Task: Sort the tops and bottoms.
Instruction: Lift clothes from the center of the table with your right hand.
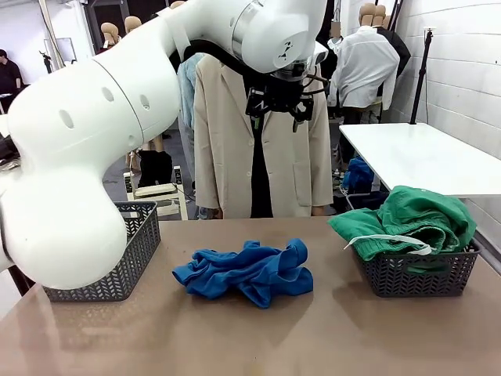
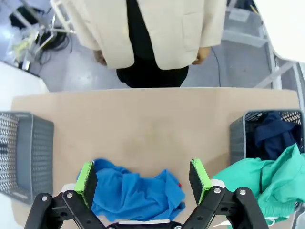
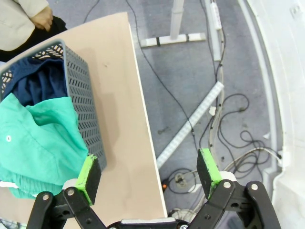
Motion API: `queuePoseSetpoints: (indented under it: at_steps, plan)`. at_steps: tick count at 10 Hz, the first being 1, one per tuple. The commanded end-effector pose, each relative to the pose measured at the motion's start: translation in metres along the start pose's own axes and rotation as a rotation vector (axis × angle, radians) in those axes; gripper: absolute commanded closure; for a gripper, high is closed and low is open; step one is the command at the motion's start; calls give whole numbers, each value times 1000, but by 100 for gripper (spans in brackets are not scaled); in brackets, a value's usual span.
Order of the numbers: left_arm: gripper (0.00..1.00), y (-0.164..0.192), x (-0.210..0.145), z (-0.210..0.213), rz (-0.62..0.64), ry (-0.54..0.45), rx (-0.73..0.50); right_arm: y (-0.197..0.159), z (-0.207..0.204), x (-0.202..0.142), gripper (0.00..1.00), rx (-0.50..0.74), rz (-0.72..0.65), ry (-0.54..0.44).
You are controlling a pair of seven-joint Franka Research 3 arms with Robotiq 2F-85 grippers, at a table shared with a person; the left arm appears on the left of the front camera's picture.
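The top, a crumpled royal-blue garment [image 1: 246, 272], lies on the table's middle. My left gripper [image 1: 279, 110] hangs high above it, open and holding nothing; in the left wrist view the blue garment [image 2: 133, 193] sits between and below the gripper's [image 2: 143, 177] green pads. The bottoms lie in the right grey basket [image 1: 419, 274]: the emerald green one [image 1: 407, 219] with a white drawstring spills over the rim, and the dark navy one [image 2: 271, 136] lies under it. My right gripper [image 3: 148, 170] is open and holds nothing, over the table's right edge beside that basket [image 3: 81, 95], with the green [image 3: 38, 148] and navy [image 3: 38, 81] garments to its left.
A second grey mesh basket [image 1: 117, 251] stands at the table's left with nothing showing inside. A person in a beige coat [image 1: 258, 149] stands at the far edge. Cables lie on the floor [image 3: 214, 95] past the right table edge.
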State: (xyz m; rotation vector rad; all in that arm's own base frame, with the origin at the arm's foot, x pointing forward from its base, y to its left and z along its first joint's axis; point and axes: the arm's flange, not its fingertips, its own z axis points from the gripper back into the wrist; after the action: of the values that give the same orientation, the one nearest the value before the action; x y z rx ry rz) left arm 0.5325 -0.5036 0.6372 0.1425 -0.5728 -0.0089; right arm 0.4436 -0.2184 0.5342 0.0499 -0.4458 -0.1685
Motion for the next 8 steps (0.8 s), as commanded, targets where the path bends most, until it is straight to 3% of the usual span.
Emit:
queuePoseSetpoints:
  at_steps: [1, 2, 3, 7, 8]
  plan:
    - [0, 178, -255, -56, 109, -88, -73, 2, 1, -1, 0, -16, -9, 11]
    - [0, 168, -251, -70, 69, -101, -109, 2, 1, -1, 0, -16, -9, 11]
    - [0, -2, 0, 2, 59, -9, -14, 2, 1, -1, 0, -16, -9, 11]
    - [0, -7, -1, -1, 73, -15, -28, 2, 1, -1, 0, -16, -9, 11]
    - [0, 46, -6, -5, 57, 29, 36, 2, 1, -1, 0, -16, -9, 11]
